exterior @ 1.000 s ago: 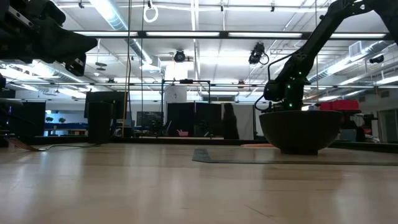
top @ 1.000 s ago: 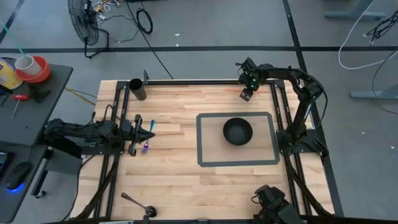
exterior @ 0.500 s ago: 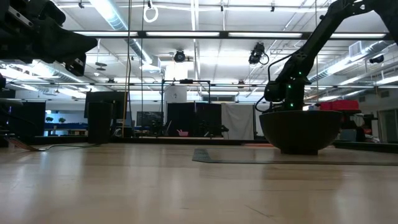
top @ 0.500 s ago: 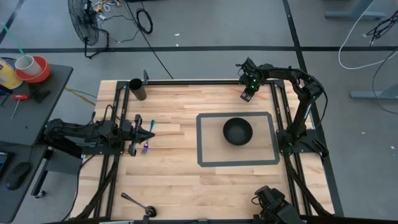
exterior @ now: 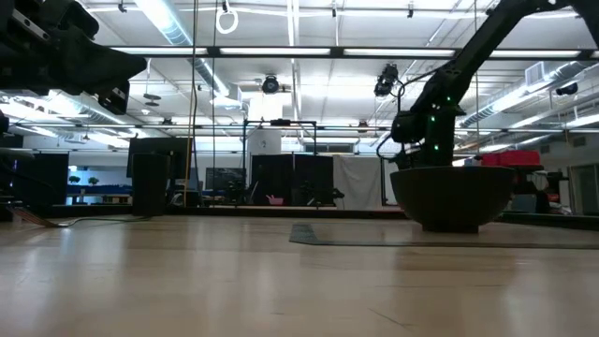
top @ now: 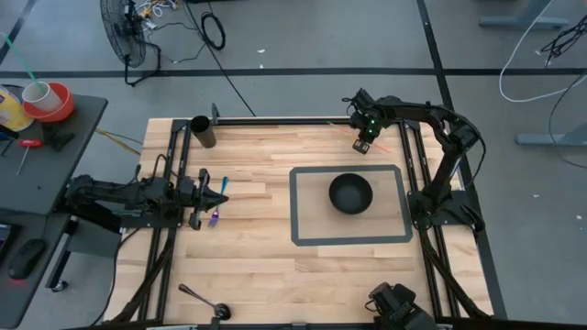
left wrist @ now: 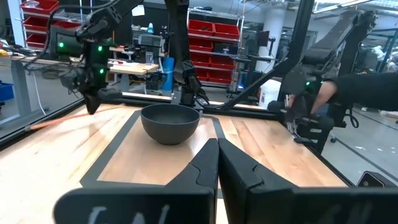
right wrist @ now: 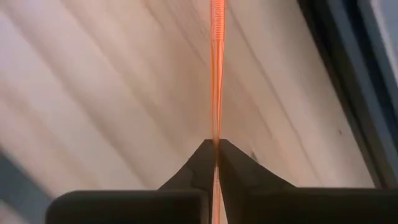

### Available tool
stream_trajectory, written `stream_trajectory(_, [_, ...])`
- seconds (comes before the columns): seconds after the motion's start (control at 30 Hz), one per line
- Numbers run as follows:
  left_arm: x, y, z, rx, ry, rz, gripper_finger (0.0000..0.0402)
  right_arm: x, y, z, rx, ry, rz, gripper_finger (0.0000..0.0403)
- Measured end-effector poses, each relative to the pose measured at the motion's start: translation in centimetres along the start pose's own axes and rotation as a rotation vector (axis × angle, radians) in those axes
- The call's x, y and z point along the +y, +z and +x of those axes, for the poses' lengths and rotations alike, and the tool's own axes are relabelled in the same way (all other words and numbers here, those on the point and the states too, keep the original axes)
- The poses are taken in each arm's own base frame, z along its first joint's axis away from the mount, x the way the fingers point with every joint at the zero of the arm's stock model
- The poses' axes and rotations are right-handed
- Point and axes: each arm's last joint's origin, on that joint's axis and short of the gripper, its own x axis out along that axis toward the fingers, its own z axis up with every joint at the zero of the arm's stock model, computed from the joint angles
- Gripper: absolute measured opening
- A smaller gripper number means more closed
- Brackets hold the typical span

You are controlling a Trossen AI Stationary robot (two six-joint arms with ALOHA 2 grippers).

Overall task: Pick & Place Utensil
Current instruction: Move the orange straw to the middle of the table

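R gripper (top: 363, 137): your right arm reaches over the table's far edge, near the far-right corner; in the right wrist view its fingers (right wrist: 202, 163) are pinched on the orange utensil (right wrist: 216, 68), no gap showing beside the shaft
Utensil: thin orange stick, running straight out from between the fingers over bare wood; in the high view only a short orange streak shows beside the gripper, so you can't tell if its tip touches the table
Bowl (top: 350, 193): dark, upright, inside the grey taped rectangle (top: 298, 206) on the table's right half; well apart from the R gripper
L gripper (top: 216, 193): your left arm waits at the table's left edge; fingers (left wrist: 202, 168) closed together, nothing between them
Blue/purple utensil (top: 220, 202): lying at the L gripper's tip
Black cup (top: 203, 131): upright, far-left corner
Ladle (top: 204, 302): dark, near-left edge of the table (top: 257, 247)
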Motion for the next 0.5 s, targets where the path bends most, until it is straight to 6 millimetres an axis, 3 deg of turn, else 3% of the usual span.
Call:
stream_trajectory(0.23, [0.0, 0.0, 0.0, 0.000, 0.000, 0.000, 0.0014, 3.5, -0.1, -4.6, -0.072, 0.000, -0.051, 0.0022])
stream_trajectory(0.5, [0.0, 0.0, 0.0, 0.000, 0.000, 0.000, 0.0014, 10.3, -1.4, -11.5, -0.290, 0.055, -0.146, 0.0022])
